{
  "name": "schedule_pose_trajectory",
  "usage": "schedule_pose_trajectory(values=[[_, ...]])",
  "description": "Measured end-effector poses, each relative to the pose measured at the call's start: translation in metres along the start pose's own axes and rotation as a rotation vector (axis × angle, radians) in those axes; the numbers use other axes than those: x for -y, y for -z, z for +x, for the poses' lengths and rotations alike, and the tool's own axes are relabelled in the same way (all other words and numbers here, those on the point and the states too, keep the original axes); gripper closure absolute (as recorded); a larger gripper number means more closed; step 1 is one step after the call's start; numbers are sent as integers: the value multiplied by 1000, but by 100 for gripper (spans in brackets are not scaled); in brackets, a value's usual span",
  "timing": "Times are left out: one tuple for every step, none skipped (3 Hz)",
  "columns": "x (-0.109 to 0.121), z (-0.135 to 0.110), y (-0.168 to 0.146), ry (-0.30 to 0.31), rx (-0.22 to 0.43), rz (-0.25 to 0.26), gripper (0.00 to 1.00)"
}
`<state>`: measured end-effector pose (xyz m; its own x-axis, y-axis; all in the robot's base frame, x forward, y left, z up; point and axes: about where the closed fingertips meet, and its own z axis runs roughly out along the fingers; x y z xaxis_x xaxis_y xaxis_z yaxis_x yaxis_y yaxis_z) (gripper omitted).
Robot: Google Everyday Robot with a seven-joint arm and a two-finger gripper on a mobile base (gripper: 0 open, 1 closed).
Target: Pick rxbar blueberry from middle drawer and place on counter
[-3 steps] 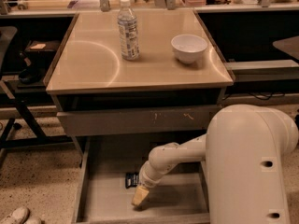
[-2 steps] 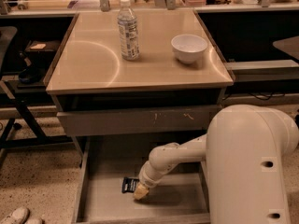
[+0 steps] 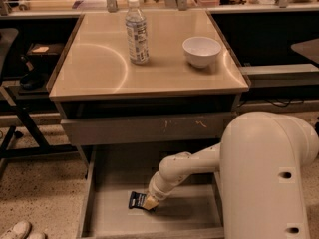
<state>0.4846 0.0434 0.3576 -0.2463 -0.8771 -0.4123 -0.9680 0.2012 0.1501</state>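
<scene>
Currently, below the table (image 3: 99, 68), the middle drawer (image 3: 114, 222) is being presented open. The gripper (image 3: 151, 203) is being held low at its floor, with the rxbar blueberry (image 3: 136, 200) lying between the jaws, its left end sticking out, long axis running left-right. Jaw opening and grip cannot be told.

- No text can be read: the label on the water bottle (image 3: 137, 36) and the wrapper print on the rxbar blueberry (image 3: 135, 199) are both illegible.
- The pincer (image 3: 151, 203) is low in the middle drawer (image 3: 112, 217), at the bar.
</scene>
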Motion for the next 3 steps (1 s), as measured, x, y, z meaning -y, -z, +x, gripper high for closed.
schedule_pose_trajectory(values=[[-1,0,-1,-2,3,-7,100],[-1,-6,11,-31,46,-49,100],[1,-15,46,-76,78,-87,100]])
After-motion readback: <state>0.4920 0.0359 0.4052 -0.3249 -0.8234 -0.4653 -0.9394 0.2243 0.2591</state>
